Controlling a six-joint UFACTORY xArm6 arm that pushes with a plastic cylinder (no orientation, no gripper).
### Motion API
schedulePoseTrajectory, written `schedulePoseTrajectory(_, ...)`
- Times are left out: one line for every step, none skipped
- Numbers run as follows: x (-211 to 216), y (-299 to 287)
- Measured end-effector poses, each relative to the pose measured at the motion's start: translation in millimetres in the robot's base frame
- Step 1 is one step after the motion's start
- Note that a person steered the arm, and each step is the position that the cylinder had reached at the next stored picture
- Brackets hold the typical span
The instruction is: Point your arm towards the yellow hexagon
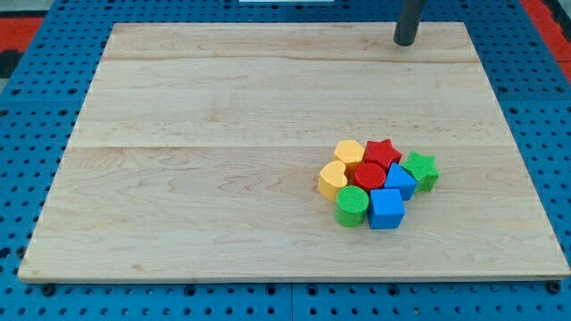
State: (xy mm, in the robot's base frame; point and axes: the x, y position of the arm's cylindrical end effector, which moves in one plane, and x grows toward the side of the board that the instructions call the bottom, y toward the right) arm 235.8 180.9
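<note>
The yellow hexagon (349, 152) sits at the upper left of a tight cluster of blocks, right of the board's centre. Touching it are a red star (382, 152), a red cylinder (369, 175) and a yellow heart-like block (332, 179). My tip (406, 41) is near the top edge of the board, well above and to the right of the cluster, touching no block.
The cluster also holds a green cylinder (352, 206), a blue cube (386, 209), another blue block (401, 180) and a green star (420, 169). The wooden board (196, 160) lies on a blue pegboard (27, 116).
</note>
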Motion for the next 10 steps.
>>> schedulePoseTrajectory(0.0,0.0)
schedulePoseTrajectory(0.0,6.4)
schedulePoseTrajectory(0.0,5.1)
schedulePoseTrajectory(0.9,9.7)
schedulePoseTrajectory(30.9,29.4)
schedulePoseTrajectory(62.9,19.7)
schedulePoseTrajectory(63.1,3.6)
schedulePoseTrajectory(63.1,3.6)
schedulePoseTrajectory(64.5,3.7)
schedulePoseTrajectory(64.5,3.7)
